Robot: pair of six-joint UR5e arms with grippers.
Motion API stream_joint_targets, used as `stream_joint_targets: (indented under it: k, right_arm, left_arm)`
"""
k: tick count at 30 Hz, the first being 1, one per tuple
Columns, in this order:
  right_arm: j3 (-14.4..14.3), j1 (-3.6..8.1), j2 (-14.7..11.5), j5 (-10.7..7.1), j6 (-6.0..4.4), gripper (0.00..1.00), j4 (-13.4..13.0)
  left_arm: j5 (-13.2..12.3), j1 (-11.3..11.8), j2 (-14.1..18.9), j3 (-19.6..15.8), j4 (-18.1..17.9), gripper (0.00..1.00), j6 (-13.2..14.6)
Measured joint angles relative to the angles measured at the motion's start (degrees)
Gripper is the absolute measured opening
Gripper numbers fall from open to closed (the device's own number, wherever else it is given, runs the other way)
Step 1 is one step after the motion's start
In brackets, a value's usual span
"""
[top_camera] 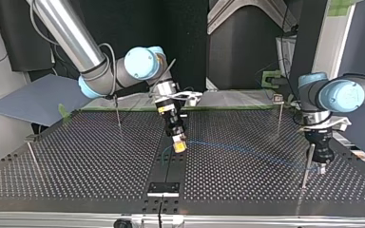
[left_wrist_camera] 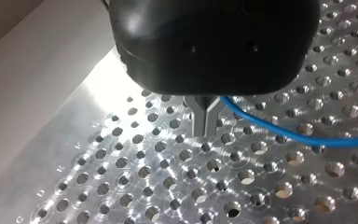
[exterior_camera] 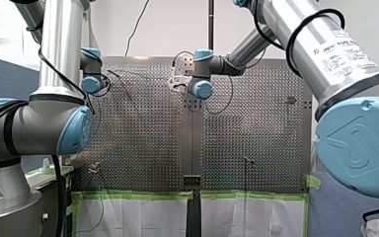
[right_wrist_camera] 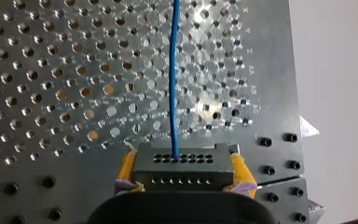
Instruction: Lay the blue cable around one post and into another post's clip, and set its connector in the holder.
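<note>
Blue cable (right_wrist_camera: 174, 79) between connector (right_wrist_camera: 182, 171) in right tool (right_wrist_camera: 182, 161) and, seemingly, left tool (left_wrist_camera: 204, 127).

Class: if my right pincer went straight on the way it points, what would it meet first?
Probably the perforated table: my right pincer points down at it, and the connector it grips would touch first. Gap unclear.

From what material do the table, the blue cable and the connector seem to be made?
The table looks like bare metal, probably aluminium, with a shiny machined finish: it glints around its drilled holes. The blue cable seems to be smooth plastic insulation, judging by its even, slightly glossy colour. The connector is a dark matte block with rows of small holes, probably moulded plastic, though the look leaves that open.
</note>
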State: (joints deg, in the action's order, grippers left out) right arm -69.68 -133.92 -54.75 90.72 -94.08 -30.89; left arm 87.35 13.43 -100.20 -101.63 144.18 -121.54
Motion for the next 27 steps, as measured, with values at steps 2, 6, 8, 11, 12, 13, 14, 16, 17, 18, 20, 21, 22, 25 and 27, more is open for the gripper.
stream_joint_targets:
  k: [2,6,8,11,12,13,14,16,17,18,20,21,22,25,27]
  right_arm:
    - [0.01,0.37,0.05,-0.01,-0.13,0.11,0.01]
    - [-0.01,1.0,0.11,-0.01,-0.21,0.11,0.13]
    - [-0.02,1.38,0.2,-0.01,-0.25,0.11,0.32]
    - [-0.03,1.92,0.41,-0.01,-0.31,0.11,0.67]
    - [-0.04,2.08,0.51,-0.01,-0.31,0.11,0.79]
    - [-0.06,2.23,0.63,-0.01,-0.29,0.11,0.96]
    - [-0.07,2.43,0.79,0.01,-0.24,0.11,1.24]
    - [-0.07,2.66,1.04,0.04,-0.16,0.11,1.82]
    - [-0.07,2.79,1.19,0.05,-0.12,0.11,2.28]
    - [-0.07,2.88,1.29,0.06,-0.1,0.11,2.66]
    - [-0.07,3.04,1.42,0.07,-0.02,0.11,3.46]
    - [-0.07,3.08,1.45,0.07,0.01,0.11,3.69]
    - [-0.07,3.11,1.48,0.08,0.04,0.11,3.85]
    - [-0.09,3.16,1.52,0.08,0.08,0.11,4.07]
    - [-0.11,3.17,1.57,0.08,0.08,0.11,4.16]
  left_arm:
    - [-0.02,-0.17,-0.12,0.01,0.03,0.0,-0.05]
    - [-0.03,-0.54,-1.16,0.12,0.24,0.0,-0.09]
    - [0.02,-0.72,-1.75,0.12,0.4,0.0,-0.09]
    - [0.21,-0.95,-2.25,0.12,0.59,0.0,-0.12]
    - [0.29,-1.01,-2.33,0.12,0.65,0.0,-0.15]
    - [0.39,-1.06,-2.37,0.13,0.68,0.0,-0.17]
    - [0.5,-1.11,-2.41,0.13,0.72,0.0,-0.18]
    - [0.68,-1.23,-2.42,0.11,0.81,0.0,-0.18]
    - [0.73,-1.28,-2.41,0.11,0.84,0.0,-0.17]
    - [0.78,-1.34,-2.41,0.12,0.88,0.0,-0.17]
    - [0.81,-1.41,-2.41,0.12,0.91,0.0,-0.2]
    - [0.82,-1.44,-2.42,0.12,0.92,0.0,-0.23]
    - [0.84,-1.46,-2.42,0.13,0.94,0.0,-0.25]
    - [1.09,-1.54,-2.41,0.1,1.26,0.2,-0.25]
    - [1.46,-1.57,-2.41,0.09,1.56,0.3,-0.26]
